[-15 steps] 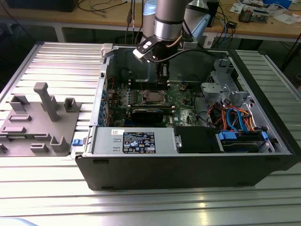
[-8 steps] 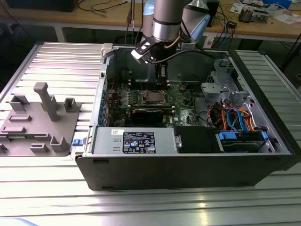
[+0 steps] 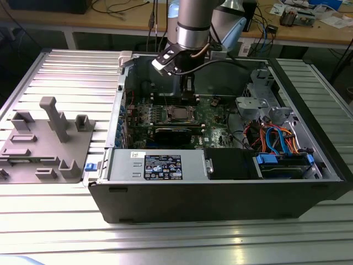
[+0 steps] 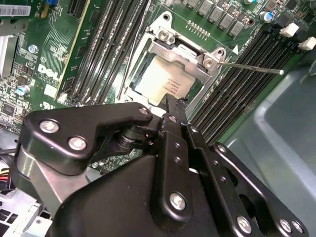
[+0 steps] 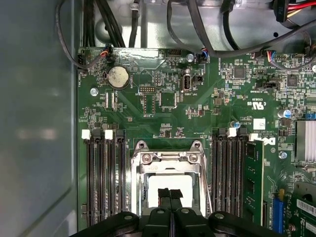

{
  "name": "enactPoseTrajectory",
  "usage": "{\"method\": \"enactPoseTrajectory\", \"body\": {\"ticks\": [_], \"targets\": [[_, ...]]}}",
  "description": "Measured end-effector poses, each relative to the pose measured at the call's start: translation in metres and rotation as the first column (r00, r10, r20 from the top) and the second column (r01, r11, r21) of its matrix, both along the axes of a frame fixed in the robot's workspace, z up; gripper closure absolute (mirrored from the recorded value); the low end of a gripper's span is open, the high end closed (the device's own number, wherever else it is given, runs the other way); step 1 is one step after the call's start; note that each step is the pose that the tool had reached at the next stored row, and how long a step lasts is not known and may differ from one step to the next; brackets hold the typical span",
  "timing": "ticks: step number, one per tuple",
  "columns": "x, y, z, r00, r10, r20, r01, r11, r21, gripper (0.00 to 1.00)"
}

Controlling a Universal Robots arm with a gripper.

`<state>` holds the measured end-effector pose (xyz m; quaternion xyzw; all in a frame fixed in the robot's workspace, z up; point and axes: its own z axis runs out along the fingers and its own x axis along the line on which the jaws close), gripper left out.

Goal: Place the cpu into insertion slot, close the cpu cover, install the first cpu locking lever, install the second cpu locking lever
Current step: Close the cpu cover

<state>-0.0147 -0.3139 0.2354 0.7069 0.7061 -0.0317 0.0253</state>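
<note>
1 arm, 1 open computer case (image 3: pixel 220 196) in the exterior view, and that case sits on a ribbed metal table (image 3: pixel 165 243). The gripper (image 3: pixel 188 91) reaches down inside, right above the insertion slot (image 3: pixel 179 114) on the green board, with the black graphics card (image 3: pixel 174 132) just beside that slot. Off toward the exterior view's left, a grey plastic fixture (image 3: pixel 49 138) lies on the table, well apart from the case.

Over to the second wrist view. The gripper (image 4: pixel 171 102) is pressed together, tips meeting with nothing between them, poised over the near edge of the insertion slot. And there's the cpu (image 4: pixel 159 81), silver top up, seated in the slot. The cpu cover (image 4: pixel 163 45) lies down around it, so the chip shows through the window. 1 thin metal lever (image 4: pixel 252 67) sticks out from the slot's corner across the memory slots (image 4: pixel 237 89).

First wrist view now, looking straight down at the green board (image 5: pixel 173 108). The cpu cover (image 5: pixel 170 159) frames the pale cpu (image 5: pixel 170 180), with memory slots (image 5: pixel 103 182) on both sides and a coin battery (image 5: pixel 117 77) farther off. The 2 fingertips (image 5: pixel 164 197) sit side by side, touching each other, over the cpu's edge. Whether they touch the chip, can't tell.
</note>
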Motion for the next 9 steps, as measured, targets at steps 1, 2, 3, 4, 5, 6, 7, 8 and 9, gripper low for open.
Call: {"method": "enactPoseTrajectory", "body": {"ticks": [1, 2, 3, 4, 5, 6, 7, 8, 9], "targets": [[-0.0001, 0.0, -0.0003, 1.0, 0.0, 0.0, 0.0, 1.0, 0.0, 0.89], [-0.0005, 0.0, -0.0009, 1.0, 0.0, 0.0, 0.0, 1.0, 0.0, 0.89], [-0.0008, 0.0, -0.0014, 1.0, 0.0, 0.0, 0.0, 1.0, 0.0, 0.89], [-0.0012, 0.0, -0.0021, 1.0, 0.0, -0.0001, 0.0, 1.0, -0.0001, 0.89], [-0.0015, 0.0, -0.0027, 1.0, 0.0, -0.0001, 0.0, 1.0, 0.0, 0.89], [-0.0017, 0.0, -0.0032, 1.0, 0.0, 0.0, 0.0, 1.0, 0.0, 0.89], [-0.0019, 0.0, -0.0036, 1.0, 0.0, 0.0, 0.0, 1.0, 0.0, 0.89], [-0.002, 0.0, -0.0039, 1.0, 0.0, -0.0001, 0.0, 1.0, 0.0, 0.89], [-0.0022, 0.0, -0.0045, 1.0, 0.0, 0.0, 0.0, 1.0, -0.0001, 0.89]]}}
